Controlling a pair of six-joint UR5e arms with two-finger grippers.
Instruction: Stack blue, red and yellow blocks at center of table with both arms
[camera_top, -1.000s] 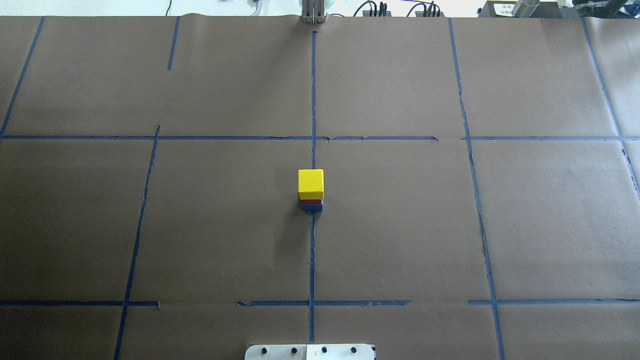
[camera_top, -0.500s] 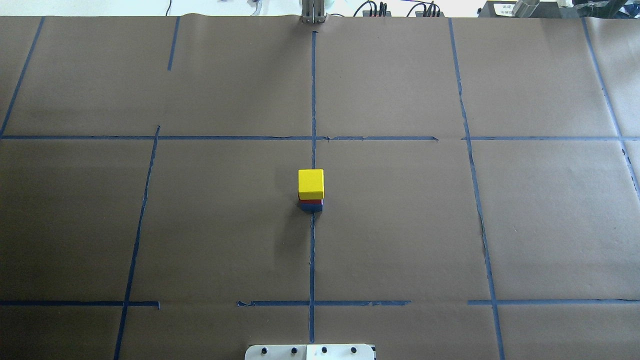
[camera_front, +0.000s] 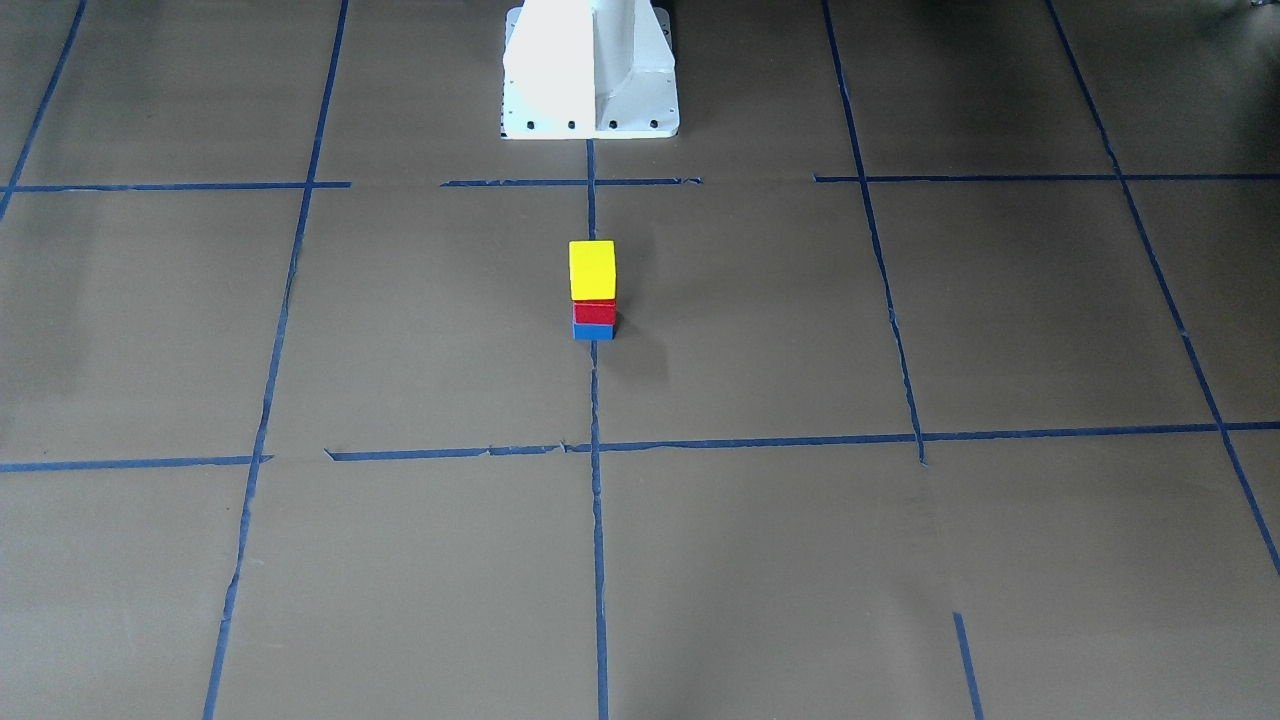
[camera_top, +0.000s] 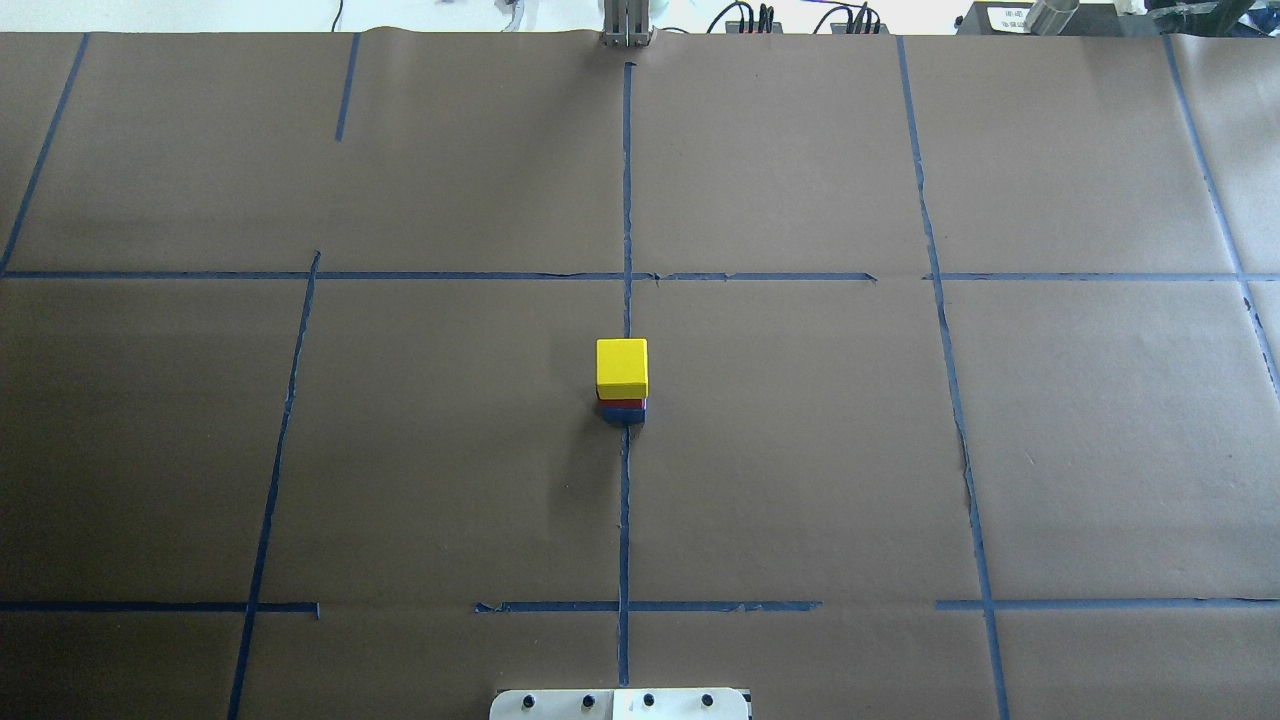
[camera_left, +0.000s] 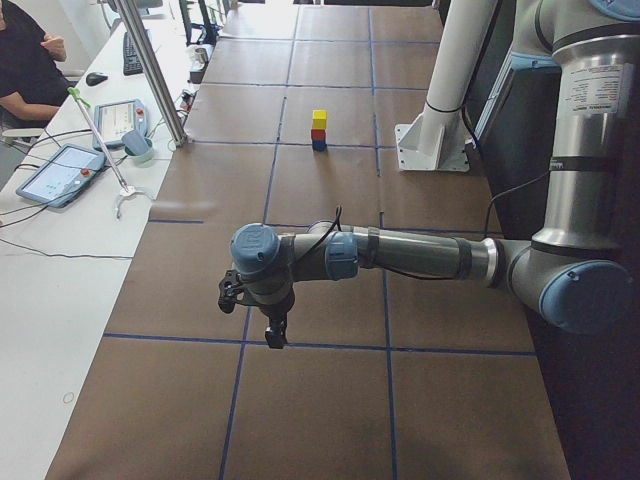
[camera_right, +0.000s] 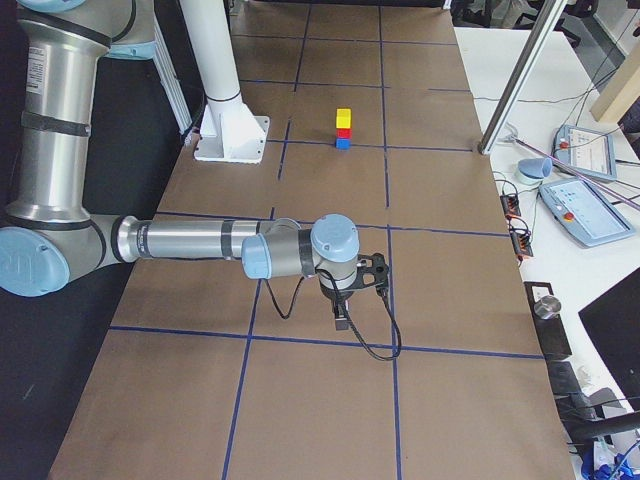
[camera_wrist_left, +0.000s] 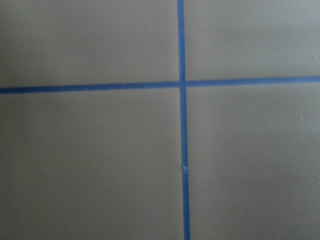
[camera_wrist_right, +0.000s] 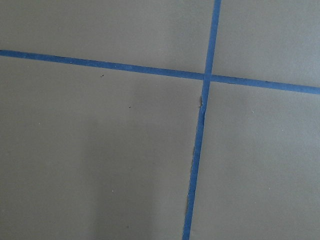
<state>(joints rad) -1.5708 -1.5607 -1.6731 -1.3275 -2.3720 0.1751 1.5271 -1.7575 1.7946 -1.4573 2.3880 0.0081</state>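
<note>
A stack stands at the table's centre on the blue tape line: yellow block (camera_top: 621, 366) on top, red block (camera_front: 594, 312) in the middle, blue block (camera_front: 593, 331) at the bottom. It also shows in the exterior left view (camera_left: 319, 131) and the exterior right view (camera_right: 343, 129). My left gripper (camera_left: 273, 337) hangs over the table's left end, far from the stack. My right gripper (camera_right: 341, 322) hangs over the table's right end, far from the stack. Both show only in the side views, so I cannot tell whether they are open or shut. Both wrist views show only paper and tape.
Brown paper with blue tape lines covers the table (camera_top: 800, 450). The robot's white base (camera_front: 590, 70) stands at the near middle edge. A side bench with tablets (camera_left: 55, 170), a metal post (camera_left: 155, 70) and a seated person (camera_left: 25, 60) lies beyond the far edge.
</note>
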